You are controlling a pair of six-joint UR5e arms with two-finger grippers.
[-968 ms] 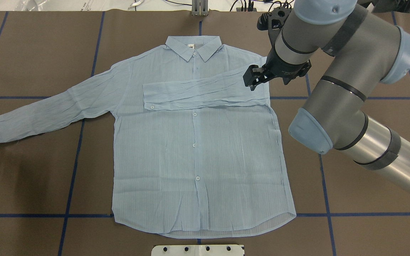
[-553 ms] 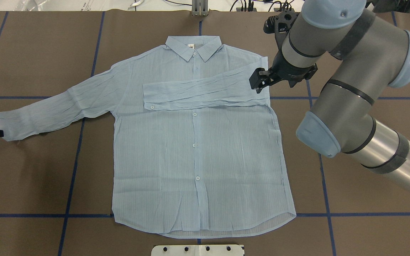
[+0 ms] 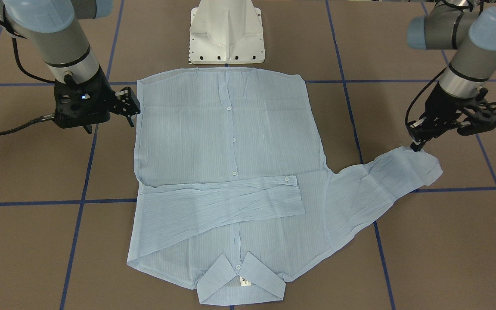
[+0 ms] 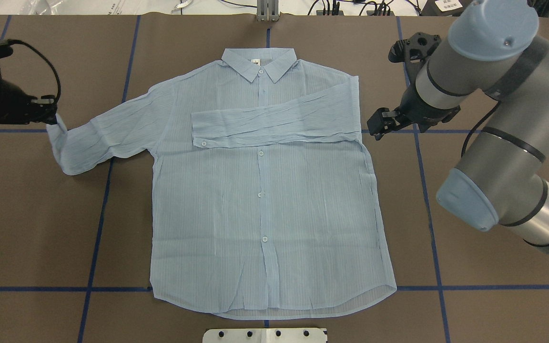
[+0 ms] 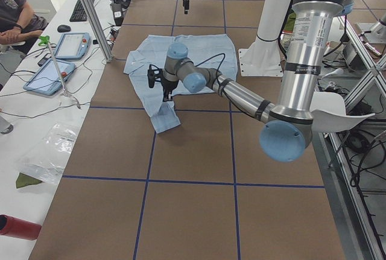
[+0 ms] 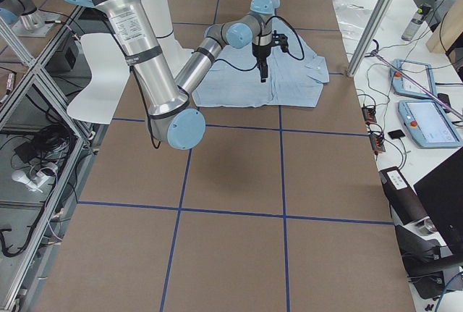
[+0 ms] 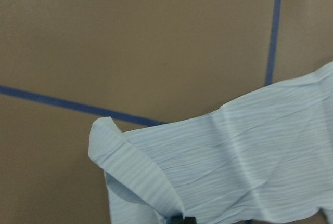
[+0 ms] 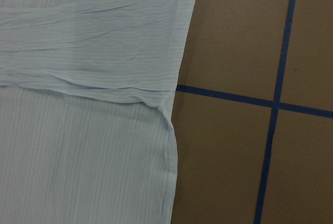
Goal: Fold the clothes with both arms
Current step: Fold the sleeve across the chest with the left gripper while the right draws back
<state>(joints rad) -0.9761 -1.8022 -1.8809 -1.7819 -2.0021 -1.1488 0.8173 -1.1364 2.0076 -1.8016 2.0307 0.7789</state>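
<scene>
Brown table (image 4: 41,228) with blue tape grid (image 4: 94,238), white robot pedestal (image 3: 226,34) at the near edge. Shirt (image 4: 265,214) lies flat, front up and buttoned, hem toward the pedestal, collar (image 4: 260,61) on the far side from the robot. Sleeve on the robot's right side (image 4: 274,125) is folded across the chest just below the collar, its buttoned cuff (image 4: 203,131) ending left of the placket. Other sleeve (image 4: 112,128) runs out to the robot's left, bent back toward the collar end, wrinkled. Left gripper (image 3: 416,145) is pinched shut on the edge of that sleeve's cuff (image 3: 420,165), which is raised off the table; the left wrist view shows the cuff corner curled over. Right gripper (image 4: 379,127) hangs over bare table just beside the shirt's side edge, level with the folded sleeve, not touching cloth and holding nothing. Its jaws are wide open; the right wrist camera shows only the sleeve fold, side seam and tape.
</scene>
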